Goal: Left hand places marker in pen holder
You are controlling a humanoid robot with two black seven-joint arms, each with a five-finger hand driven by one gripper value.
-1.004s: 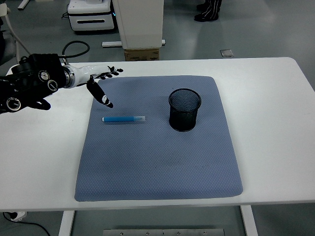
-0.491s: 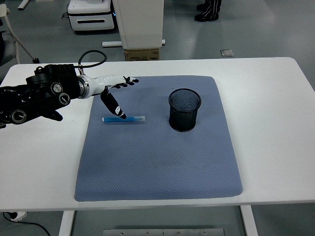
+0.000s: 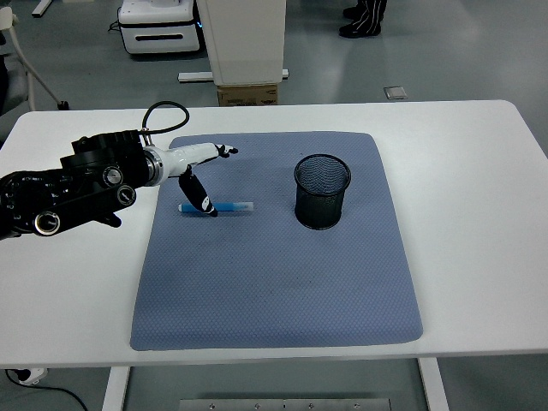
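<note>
My left hand (image 3: 199,171) has come further in over the blue-grey textured rectangular mat (image 3: 274,282) since half a second ago, and lower: one dark finger (image 3: 200,196) that then pointed down just above the marker's left part now has its tip right at the slim blue marker with a pale cap end (image 3: 216,207), near its middle. Whether the tip actually presses on the barrel or stops just short I cannot tell. The other fingers (image 3: 224,151) are stretched out apart toward the far side of the mat, nothing clasped between them, so my hand is spread and holds nothing.

The marker has not moved across the frames; it lies flat on the mat, lengthwise left to right, to the left of the black wire-mesh round pen holder (image 3: 322,191) and apart from it. The pen holder stands upright on the mat where it stood before, in the mat's far right part.

My black forearm with its round silver fittings (image 3: 77,184) has shifted toward the mat from the white bench (image 3: 479,223) edge on the left; its near end runs out of the picture at the left edge. A black cable (image 3: 163,110) loops up behind the wrist.

The underside of my hand and the thumb are hard to make out against the dark finger. The marker's barrel is partly covered by that finger. At the top, behind the bench, dark shoes of a person (image 3: 363,17) are cut off by the picture's edge.
</note>
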